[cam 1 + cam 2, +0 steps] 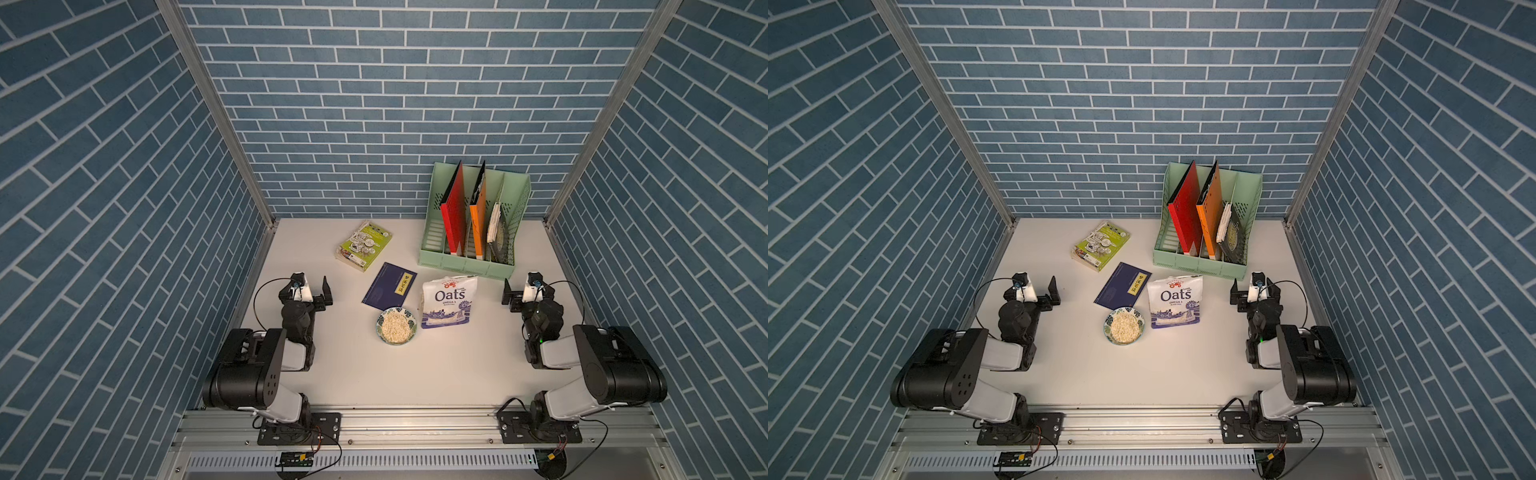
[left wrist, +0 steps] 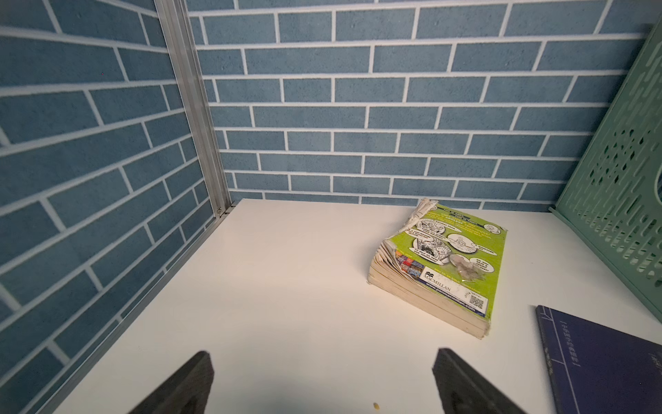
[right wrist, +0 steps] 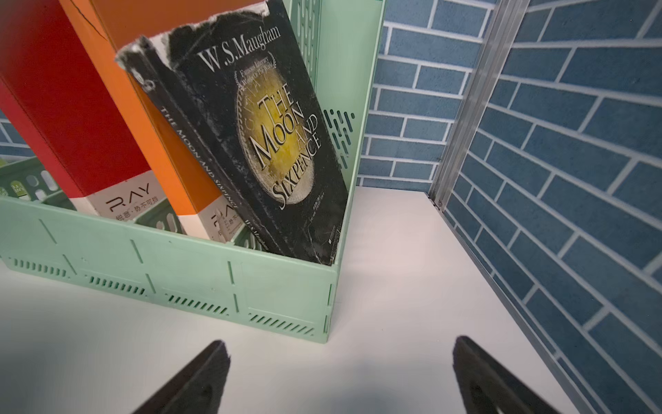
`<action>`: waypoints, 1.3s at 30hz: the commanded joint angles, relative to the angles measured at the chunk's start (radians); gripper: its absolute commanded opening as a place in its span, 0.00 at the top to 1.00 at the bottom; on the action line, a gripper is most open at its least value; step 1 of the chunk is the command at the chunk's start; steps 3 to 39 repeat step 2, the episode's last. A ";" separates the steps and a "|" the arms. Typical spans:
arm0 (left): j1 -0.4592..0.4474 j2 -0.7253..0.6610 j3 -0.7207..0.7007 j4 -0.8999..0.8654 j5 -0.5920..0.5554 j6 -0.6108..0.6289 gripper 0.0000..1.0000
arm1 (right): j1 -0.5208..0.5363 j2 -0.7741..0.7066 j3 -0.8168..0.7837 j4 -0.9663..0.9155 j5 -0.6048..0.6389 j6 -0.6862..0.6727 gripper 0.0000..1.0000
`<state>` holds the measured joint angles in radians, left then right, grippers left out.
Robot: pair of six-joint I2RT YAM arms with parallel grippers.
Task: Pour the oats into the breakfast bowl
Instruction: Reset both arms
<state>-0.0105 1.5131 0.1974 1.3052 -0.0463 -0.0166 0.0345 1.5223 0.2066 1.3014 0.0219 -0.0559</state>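
Note:
The breakfast bowl (image 1: 382,322) (image 1: 1109,322), white with green leaves, sits mid-table and is filled with pale beige oats (image 1: 394,327) (image 1: 1124,326). The white "Oats" pouch (image 1: 449,301) (image 1: 1176,301) stands upright just right of it, nothing holding it. My left gripper (image 1: 311,287) (image 1: 1037,289) (image 2: 322,358) hovers open near the left wall, well left of the bowl, with only bare table between its fingers. My right gripper (image 1: 521,289) (image 1: 1253,287) (image 3: 340,344) is open too, to the right of the pouch. One loose flake (image 2: 376,405) lies on the table by the left gripper.
A green picture-covered book (image 1: 364,245) (image 2: 455,258) lies at the back left. A dark blue book (image 1: 389,286) (image 2: 601,362) lies just behind the bowl. A mint file rack (image 1: 469,262) (image 3: 179,272) with red and orange folders and a black paperback stands at the back right, just ahead of the right gripper.

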 commanded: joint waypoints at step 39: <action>0.004 0.001 0.005 -0.006 0.014 -0.002 0.01 | -0.001 0.006 0.002 -0.003 -0.005 0.027 0.00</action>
